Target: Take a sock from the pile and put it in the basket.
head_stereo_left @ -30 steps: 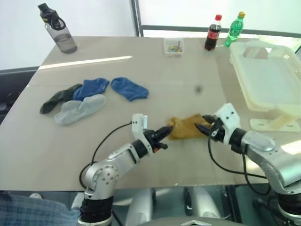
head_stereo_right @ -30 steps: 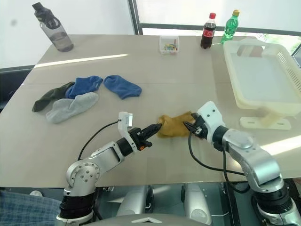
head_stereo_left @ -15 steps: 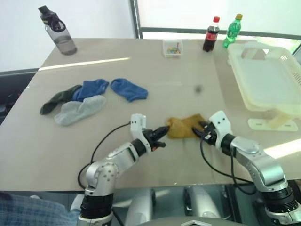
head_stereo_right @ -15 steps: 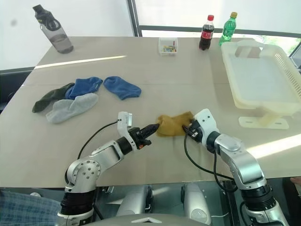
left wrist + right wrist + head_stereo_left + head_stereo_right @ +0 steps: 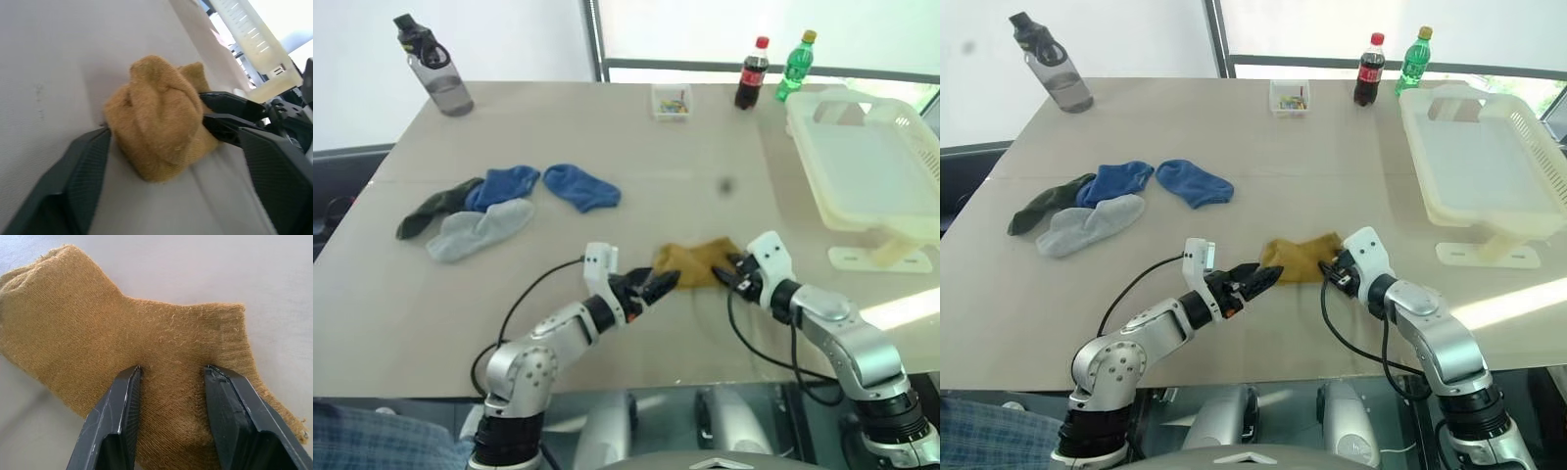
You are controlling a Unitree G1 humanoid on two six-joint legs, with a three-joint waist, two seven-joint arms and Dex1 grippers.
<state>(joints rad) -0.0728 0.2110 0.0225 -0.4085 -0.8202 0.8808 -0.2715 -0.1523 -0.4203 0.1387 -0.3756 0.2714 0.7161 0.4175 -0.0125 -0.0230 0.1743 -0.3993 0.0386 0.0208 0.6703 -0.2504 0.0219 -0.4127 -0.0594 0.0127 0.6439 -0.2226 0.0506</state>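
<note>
- Our left hand (image 5: 658,287) stands with its fingers wide apart at the left end of the mustard sock (image 5: 697,264), which is bunched up between the finger pads in the left wrist view; we cannot tell whether either pad touches it.
- Our right hand (image 5: 732,271) is at the right end of the same sock, its two fingers (image 5: 117,416) part-way open and their tips pressed down onto the knit; nothing is pinched between them.
- The bench (image 5: 636,147) carries everything.
- The basket (image 5: 871,166) sits at the right edge of the bench, far of our right hand and well apart from the sock; its floor looks bare.
- The pile (image 5: 499,204) lies on the left half of the bench: a dark green sock, two blue ones and a pale grey one, well apart from the mustard sock.
- A grey water bottle (image 5: 433,65) stands at the far left corner.
- A cola bottle (image 5: 752,72) and a green bottle (image 5: 795,65) stand at the far edge, just left of the basket.
- A small clear box (image 5: 673,99) of coloured bits stands left of the bottles.
</note>
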